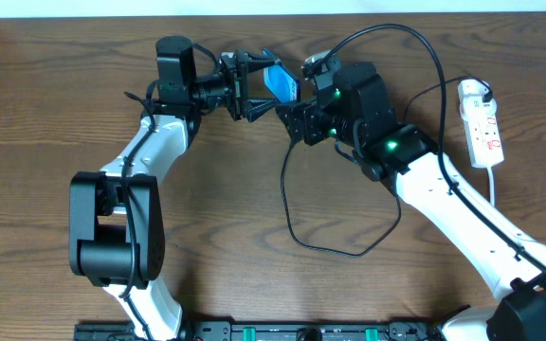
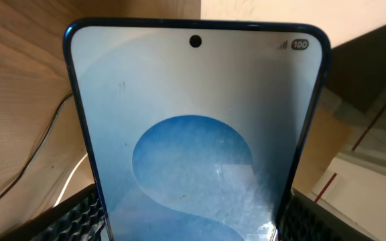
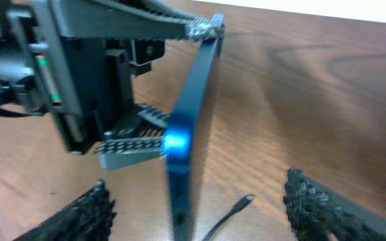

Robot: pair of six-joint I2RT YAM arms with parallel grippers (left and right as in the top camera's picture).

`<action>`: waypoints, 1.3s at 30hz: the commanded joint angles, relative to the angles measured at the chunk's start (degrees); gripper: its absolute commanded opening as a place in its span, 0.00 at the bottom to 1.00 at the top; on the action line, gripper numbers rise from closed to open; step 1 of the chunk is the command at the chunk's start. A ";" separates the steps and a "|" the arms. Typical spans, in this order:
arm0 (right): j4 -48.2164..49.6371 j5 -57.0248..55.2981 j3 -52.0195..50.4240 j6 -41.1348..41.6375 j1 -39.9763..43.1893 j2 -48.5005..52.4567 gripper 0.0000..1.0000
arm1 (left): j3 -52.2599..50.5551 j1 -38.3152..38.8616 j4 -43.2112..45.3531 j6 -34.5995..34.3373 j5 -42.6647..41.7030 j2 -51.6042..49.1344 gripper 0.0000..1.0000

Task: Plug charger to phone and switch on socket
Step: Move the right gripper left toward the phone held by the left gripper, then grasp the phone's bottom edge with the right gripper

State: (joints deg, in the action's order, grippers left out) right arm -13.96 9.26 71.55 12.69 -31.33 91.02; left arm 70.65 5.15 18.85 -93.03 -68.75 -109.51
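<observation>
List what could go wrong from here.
1. The left gripper pinches the blue-screened, black-edged smartphone by its side edges; an insertion push could twist it loose.
2. An edge of the smartphone is between the fingers of the open right gripper; closing may catch it askew.

A brown wood-grain table [image 1: 27, 189] fills the overhead view. Beyond its far edge runs a pale strip [image 1: 254, 8], and along the near edge lies a dark rail [image 1: 254, 333] with small green marks.
</observation>
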 commanded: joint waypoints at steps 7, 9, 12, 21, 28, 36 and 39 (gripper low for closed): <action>1.57 -2.95 1.57 -0.55 -1.03 1.05 0.59 | 0.83 0.76 0.55 -0.26 -2.86 -0.22 0.51; 2.32 -2.95 1.57 -0.50 -1.44 1.14 0.56 | 0.83 1.09 0.55 -0.26 -2.86 -0.22 0.51; 3.13 -4.17 1.57 0.39 -1.73 1.36 0.55 | 0.83 1.51 0.55 -0.28 -3.28 -0.22 0.51; 4.66 -5.20 1.57 2.21 -1.79 3.54 0.46 | 0.83 2.36 0.55 -0.28 -4.17 -0.22 0.51; 6.29 -5.20 1.57 3.23 -1.77 3.98 0.32 | 0.83 2.71 0.55 -0.28 -4.13 -0.22 0.51; 6.29 -2.25 1.55 4.81 -1.77 5.03 0.20 | 0.83 2.69 0.55 -0.28 -4.13 -0.22 0.51; 6.62 -2.25 1.55 5.40 -1.77 5.22 0.18 | 0.83 2.71 0.55 -0.28 -4.13 -0.22 0.52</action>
State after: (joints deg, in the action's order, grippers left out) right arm -7.51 5.10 71.64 16.84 -32.80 95.18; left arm 70.65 7.55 18.63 -93.01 -70.54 -109.54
